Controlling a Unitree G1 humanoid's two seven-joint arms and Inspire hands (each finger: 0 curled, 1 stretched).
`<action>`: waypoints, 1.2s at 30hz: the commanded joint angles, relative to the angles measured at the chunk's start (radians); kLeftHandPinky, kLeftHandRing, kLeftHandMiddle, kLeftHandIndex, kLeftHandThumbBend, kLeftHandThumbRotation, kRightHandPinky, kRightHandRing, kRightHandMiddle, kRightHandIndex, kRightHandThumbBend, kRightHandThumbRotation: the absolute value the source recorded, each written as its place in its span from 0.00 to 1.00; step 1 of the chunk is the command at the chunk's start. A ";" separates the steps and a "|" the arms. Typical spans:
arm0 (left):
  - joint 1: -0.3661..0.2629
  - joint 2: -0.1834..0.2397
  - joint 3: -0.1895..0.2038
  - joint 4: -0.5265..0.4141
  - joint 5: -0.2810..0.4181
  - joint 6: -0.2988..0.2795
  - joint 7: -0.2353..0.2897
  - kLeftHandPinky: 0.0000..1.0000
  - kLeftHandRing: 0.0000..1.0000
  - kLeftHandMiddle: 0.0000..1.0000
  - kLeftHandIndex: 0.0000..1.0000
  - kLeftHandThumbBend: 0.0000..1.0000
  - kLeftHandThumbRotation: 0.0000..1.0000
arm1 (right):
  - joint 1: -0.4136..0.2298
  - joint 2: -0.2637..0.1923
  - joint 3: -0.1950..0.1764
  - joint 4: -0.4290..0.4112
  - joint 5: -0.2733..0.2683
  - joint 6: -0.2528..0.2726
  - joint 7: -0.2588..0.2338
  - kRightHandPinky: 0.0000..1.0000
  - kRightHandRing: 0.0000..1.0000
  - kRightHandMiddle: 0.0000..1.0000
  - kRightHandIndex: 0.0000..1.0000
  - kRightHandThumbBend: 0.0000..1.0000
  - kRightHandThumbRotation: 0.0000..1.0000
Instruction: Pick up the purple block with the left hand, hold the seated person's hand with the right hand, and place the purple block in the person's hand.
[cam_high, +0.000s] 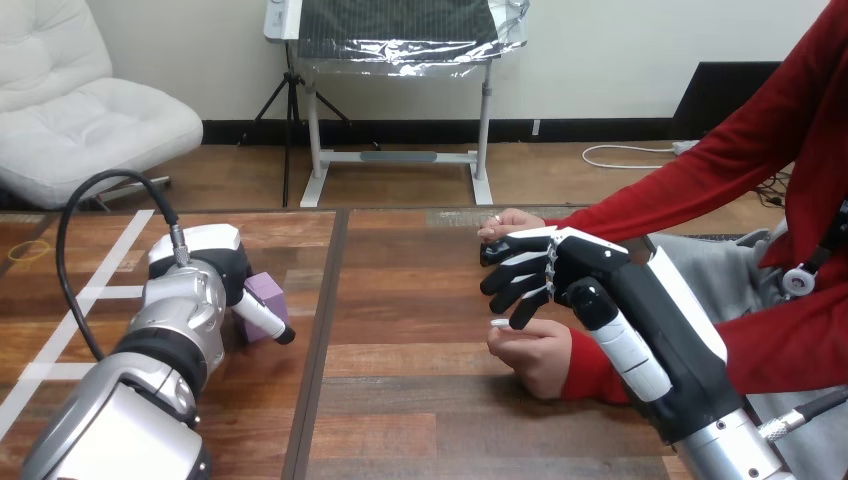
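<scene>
**Object handling.** The purple block (268, 292) is judged to be light, rigid and flat-faced, with no fragile parts. Smooth faces may slip under a light pinch. Take hold across two opposite faces, near the middle, so that the block does not pivot when lifted.

**Object location.** The block stands on the table (420, 400) at the view's left, near the seam between two table boards. It is well apart from the person's hands.

**Left hand.** The left hand (225, 265) is at the block, with its white back turned toward the camera. One digit lies across the block's near face, and the body of the hand covers the block's left side, but the hand is not yet closed on the block. The block appears to rest on the table, so the lift is judged not yet done. The left forearm (170, 330) comes in low from the bottom left.

**Right hand.** The right hand (570, 262) sits between the person's farther hand (508, 222) and the person's nearer hand (535, 352), just over the latter. It grasps neither. The right forearm (690, 400) slants up from the bottom right
</scene>
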 joint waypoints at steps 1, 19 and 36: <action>-0.075 0.005 -0.019 0.002 0.020 0.002 -0.005 0.75 0.84 0.83 0.81 0.80 0.40 | -0.029 -0.001 0.000 -0.054 0.011 0.002 0.000 0.44 0.55 0.60 0.66 0.84 0.99; -0.081 0.007 -0.005 0.002 0.008 0.009 -0.062 0.61 0.80 0.80 0.80 0.73 0.36 | -0.025 -0.002 0.001 -0.066 0.009 0.004 0.000 0.45 0.56 0.60 0.66 0.85 0.99; -0.076 0.002 0.013 0.000 -0.007 0.018 -0.043 0.62 0.79 0.78 0.64 0.74 0.24 | -0.021 0.001 0.002 -0.077 0.011 0.012 -0.002 0.45 0.56 0.60 0.66 0.85 0.99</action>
